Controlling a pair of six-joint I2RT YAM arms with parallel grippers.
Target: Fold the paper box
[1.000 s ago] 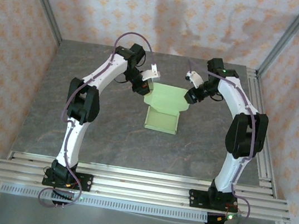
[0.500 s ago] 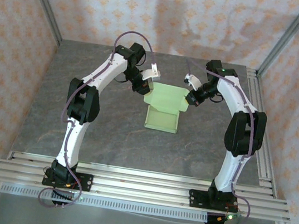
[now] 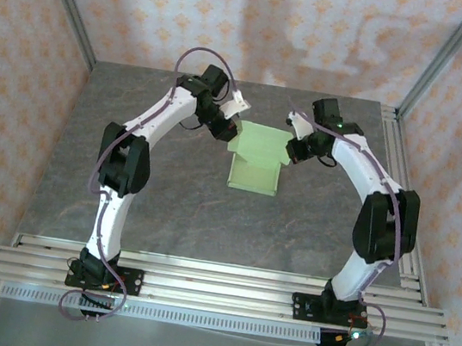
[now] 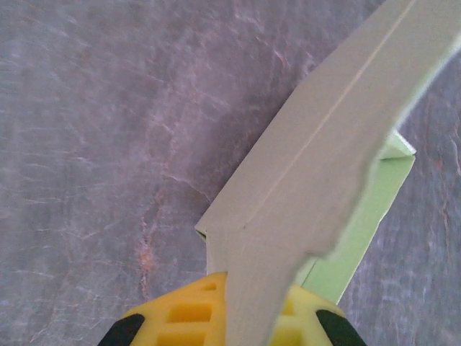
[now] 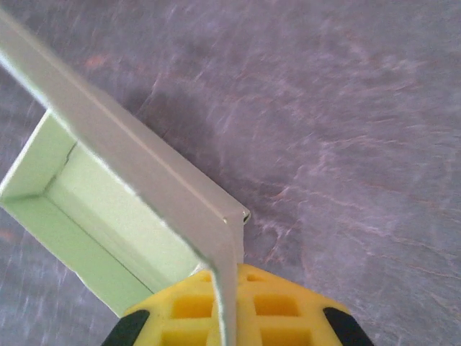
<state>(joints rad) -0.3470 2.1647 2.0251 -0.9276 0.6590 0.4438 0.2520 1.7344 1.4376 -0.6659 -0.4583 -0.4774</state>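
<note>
The pale yellow-green paper box [image 3: 258, 155] lies mid-table, partly folded, with a raised panel at the back and a shallow tray part toward the front. My left gripper [image 3: 231, 129] is shut on the box's left flap [image 4: 310, 180], which runs up from between the yellow fingers [image 4: 180, 317]. My right gripper [image 3: 290, 147] is shut on the right flap [image 5: 144, 173], seen edge-on between its yellow fingers [image 5: 274, 310]. The green inside of the tray [image 5: 108, 209] shows to the left of that flap.
The grey marbled tabletop [image 3: 165, 207] surrounds the box. Patterned walls stand at the back and sides, with metal posts at the corners. An aluminium rail frame [image 3: 214, 284] runs along the near edge by the arm bases.
Both grippers have moved only slightly, and the box has shifted a little toward the back of the table. The box's side flaps now stand closer together and the box looks narrower.
</note>
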